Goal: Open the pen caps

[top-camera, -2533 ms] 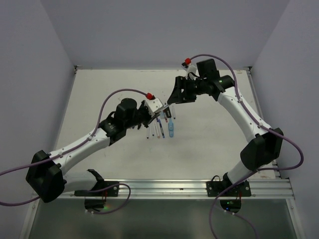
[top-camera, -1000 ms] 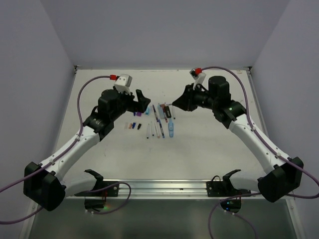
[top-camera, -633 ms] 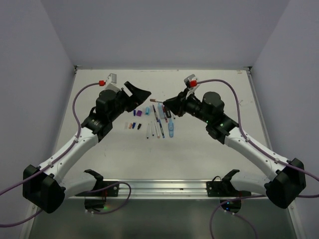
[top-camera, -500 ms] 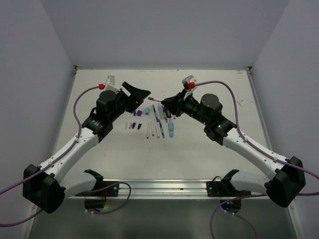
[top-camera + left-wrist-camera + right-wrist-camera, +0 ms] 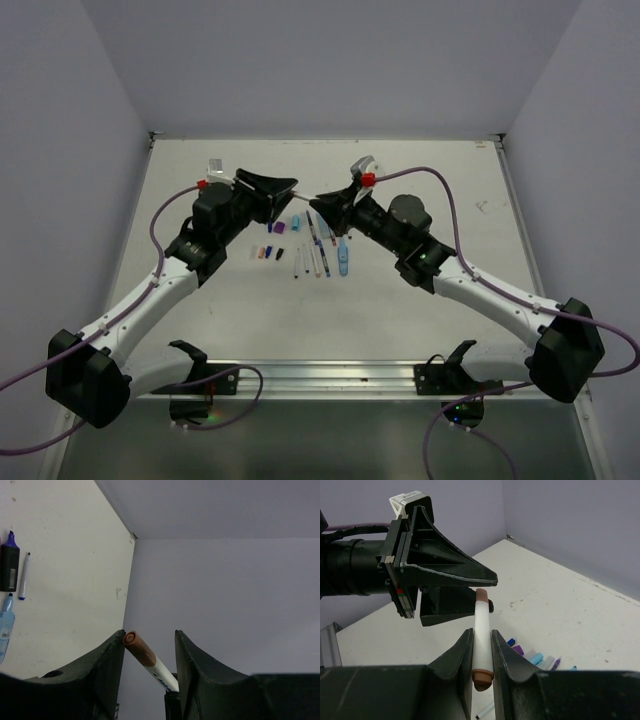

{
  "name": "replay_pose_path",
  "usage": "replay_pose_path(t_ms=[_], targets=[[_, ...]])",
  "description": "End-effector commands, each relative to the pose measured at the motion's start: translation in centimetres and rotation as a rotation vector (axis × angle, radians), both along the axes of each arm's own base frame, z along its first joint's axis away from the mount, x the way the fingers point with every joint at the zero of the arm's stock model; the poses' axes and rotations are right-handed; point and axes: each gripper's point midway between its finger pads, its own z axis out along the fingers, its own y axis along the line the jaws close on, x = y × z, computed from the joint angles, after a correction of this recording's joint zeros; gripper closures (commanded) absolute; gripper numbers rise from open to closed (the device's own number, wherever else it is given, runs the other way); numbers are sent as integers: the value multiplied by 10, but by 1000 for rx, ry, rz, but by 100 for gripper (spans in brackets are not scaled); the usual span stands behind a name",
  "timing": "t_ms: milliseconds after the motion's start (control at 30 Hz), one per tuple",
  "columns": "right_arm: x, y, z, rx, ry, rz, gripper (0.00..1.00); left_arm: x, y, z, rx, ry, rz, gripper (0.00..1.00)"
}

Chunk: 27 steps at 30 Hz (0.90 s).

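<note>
The two arms meet above the middle of the worktop [image 5: 380,330], tips almost nose to nose. Walls close in the worktop's back and both side edges, and a metal rail [image 5: 400,372] runs along the near edge. Bare worktop lies wide to the right of the arms and toward the near edge, and a narrower strip runs along the left wall.

The right gripper [image 5: 481,631] is clamped narrow on a white pen [image 5: 481,622], held off the worktop with a brown cap [image 5: 481,595] on its far end and another brown end sticking out toward the camera. The far cap reaches into the gap of the left gripper [image 5: 150,636], whose fingers [image 5: 112,672] stand apart on either side of it. In the left wrist view the cap sits close against one finger, with clear room to the other; whether it touches cannot be told.

Below the grippers, a row of pens [image 5: 320,250] lies side by side on the worktop. Just to their left lie loose caps [image 5: 266,252], orange and blue, with a purple one [image 5: 280,228] and a light-blue one [image 5: 296,218] nearer the back.
</note>
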Motion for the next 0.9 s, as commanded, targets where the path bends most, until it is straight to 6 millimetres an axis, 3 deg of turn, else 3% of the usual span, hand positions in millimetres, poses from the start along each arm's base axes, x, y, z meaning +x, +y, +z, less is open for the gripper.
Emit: replay_pose_path(t_ms=[0,300,467,567,600,733,867], targets=[[4,4,19,34,-89,-22,100,3,2,21,-92,-29,31,53],[0,12,15,12,-109,-2,100,3,6,21,-116,-12,58,75],[-10,16,8,-13,-110,43,100,4,17,24,-147,-19,116,97],[-16,17,-2,-43,-91,78,86,4,20,29,-166,-30,135,100],[-19,17,-8,-57,-78,88,77,4,21,31,-171,-35,136,100],[-28,15,-18,-79,-32,118,55,6,24,35,-175,-50,155,100],[-37,8,-20,-97,20,125,43,8,24,37,-165,-72,158,100]])
